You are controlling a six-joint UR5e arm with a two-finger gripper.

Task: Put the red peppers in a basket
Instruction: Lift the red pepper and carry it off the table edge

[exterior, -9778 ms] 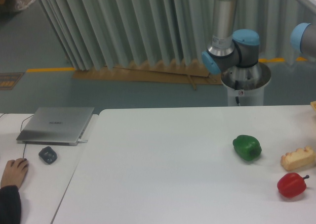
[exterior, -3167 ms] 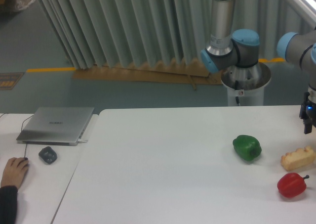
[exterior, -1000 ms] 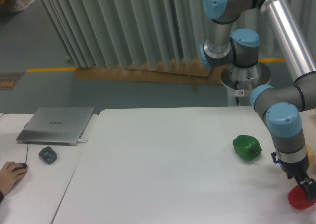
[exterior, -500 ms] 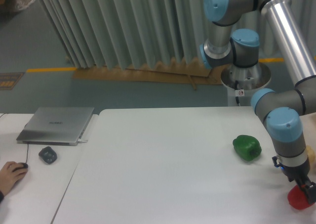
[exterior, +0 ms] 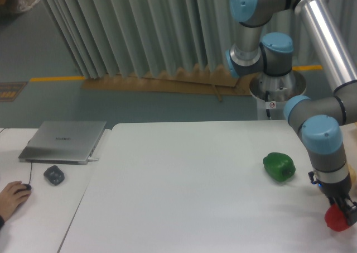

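The red pepper (exterior: 335,219) is at the far right, near the table's front edge, just above the white table top (exterior: 184,186). My gripper (exterior: 341,213) comes down on it from above, and its dark fingers are closed on the pepper's upper right side. The arm's wrist (exterior: 322,147) stands upright over it. No basket is in view.
A green bell pepper (exterior: 279,166) lies left of my wrist. A tan bread-like block (exterior: 353,173) shows only as a sliver at the right edge. On the left side table are a laptop (exterior: 64,141), a dark grey object (exterior: 53,175) and a person's hand (exterior: 11,192).
The arm swung in from the right and came down on the red pepper. In the last half second the wrist and the pepper rose slightly together.
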